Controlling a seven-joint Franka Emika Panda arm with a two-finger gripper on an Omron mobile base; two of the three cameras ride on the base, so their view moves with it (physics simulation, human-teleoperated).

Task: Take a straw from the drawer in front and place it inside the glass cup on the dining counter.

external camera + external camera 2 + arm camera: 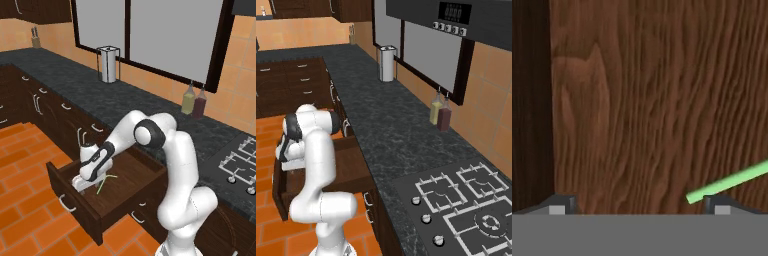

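The dark-brown drawer (127,196) stands pulled out, its pale bar handle (67,204) on the front. A thin light-green straw (105,182) lies on the drawer floor. My gripper (81,184) is lowered into the drawer at its left end, just left of the straw. In the hand view the two fingertips (558,206) stand wide apart and open just above the wooden floor, with the straw's end (693,196) lying between them, close to the right tip. The drawer (353,167) also shows behind my arm in the right base view. The glass cup and dining counter are out of view.
A black speckled worktop (125,102) runs behind the drawer, with a metal canister (108,63), two bottles (194,100) and a gas hob (242,162) on it. Cabinet fronts (40,107) flank the drawer. Orange tiled floor (25,200) lies in front.
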